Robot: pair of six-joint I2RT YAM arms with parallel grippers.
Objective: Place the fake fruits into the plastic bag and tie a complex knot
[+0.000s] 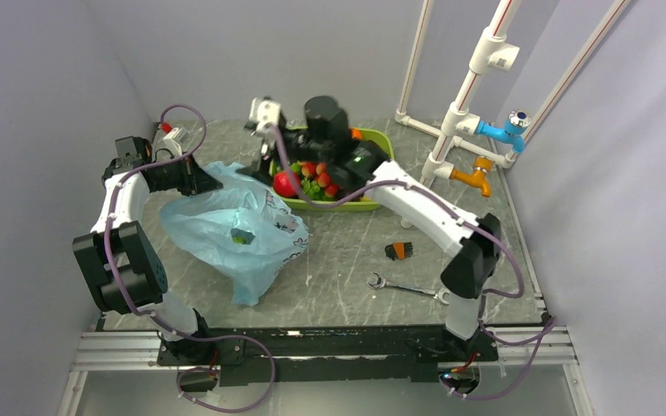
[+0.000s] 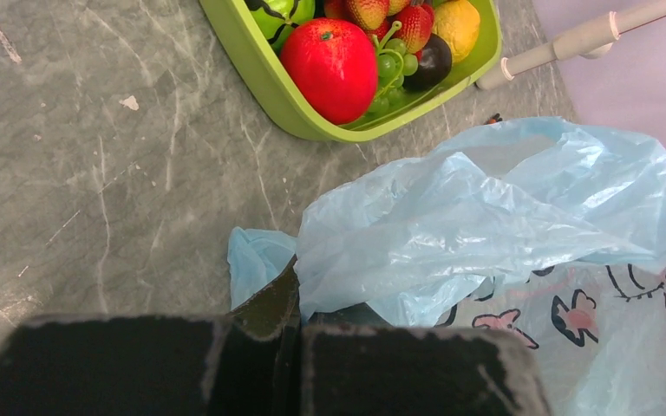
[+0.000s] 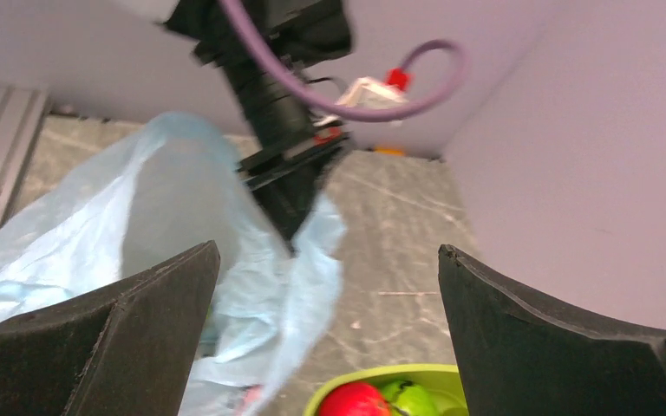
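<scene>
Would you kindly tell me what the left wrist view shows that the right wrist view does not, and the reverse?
Only the left wrist view shows the printed figures on the plastic bag, the strawberries, green grapes, a dark purple fruit and a white pipe. Only the right wrist view shows the purple cable and the right gripper, wide open. Both show the bag, the left gripper shut on its edge, the green tray, the red apple and the table.
</scene>
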